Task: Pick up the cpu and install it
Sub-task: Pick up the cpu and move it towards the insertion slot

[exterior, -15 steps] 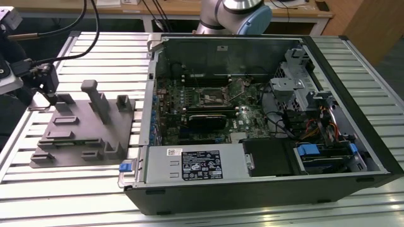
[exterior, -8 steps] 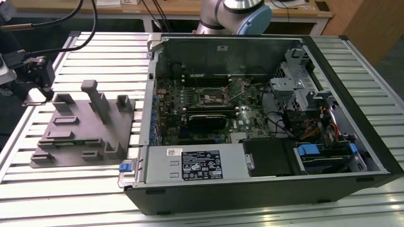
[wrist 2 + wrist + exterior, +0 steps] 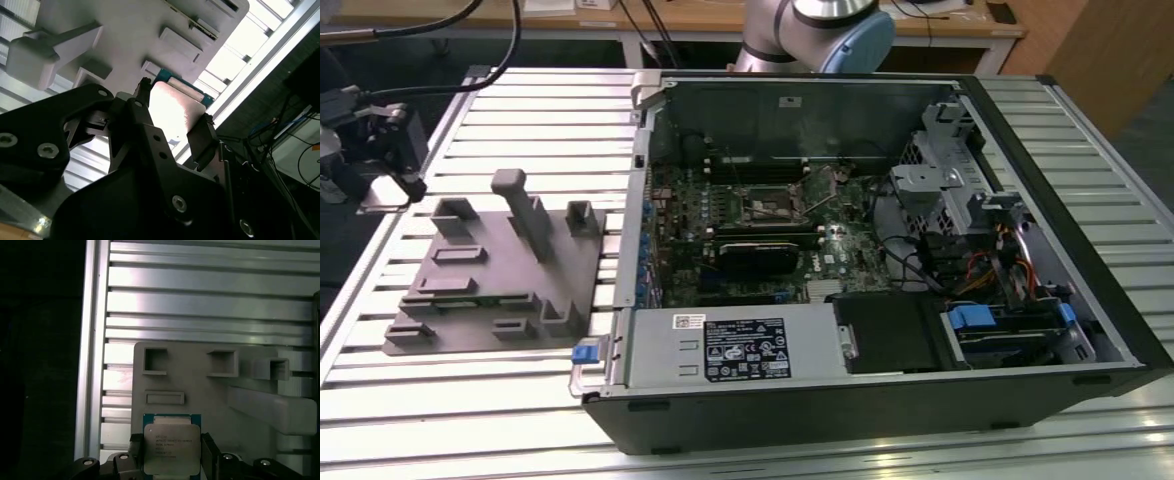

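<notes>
by the table's (image 3: pixel 200 305) edge, near the grey fixture (image 3: pixel 200 385), the gripper (image 3: pixel 172 456) has its jaws closed against two sides of the cpu (image 3: pixel 172 442), gripping it.

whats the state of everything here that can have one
gripper, shut on the cpu
cpu, held in the air, metal top showing, off the grey fixture
grey fixture, lying flat, posts upright
computer case, side open, inside exposed
motherboard socket, looks unfilled, hard to be sure
</notes>
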You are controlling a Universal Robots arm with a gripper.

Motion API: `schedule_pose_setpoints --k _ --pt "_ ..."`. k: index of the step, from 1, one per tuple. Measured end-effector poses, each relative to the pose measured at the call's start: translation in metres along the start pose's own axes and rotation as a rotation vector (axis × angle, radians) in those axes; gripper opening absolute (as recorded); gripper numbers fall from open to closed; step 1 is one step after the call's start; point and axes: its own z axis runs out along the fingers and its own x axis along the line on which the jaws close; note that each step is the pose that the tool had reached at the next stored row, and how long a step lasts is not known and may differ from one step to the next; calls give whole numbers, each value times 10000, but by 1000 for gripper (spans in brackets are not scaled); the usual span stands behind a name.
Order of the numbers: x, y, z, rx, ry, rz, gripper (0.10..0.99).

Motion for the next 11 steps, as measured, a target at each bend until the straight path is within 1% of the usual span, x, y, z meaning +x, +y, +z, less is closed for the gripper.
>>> schedule_pose_setpoints --k 11 --pt "-5 13 -200 0 0 0 545"
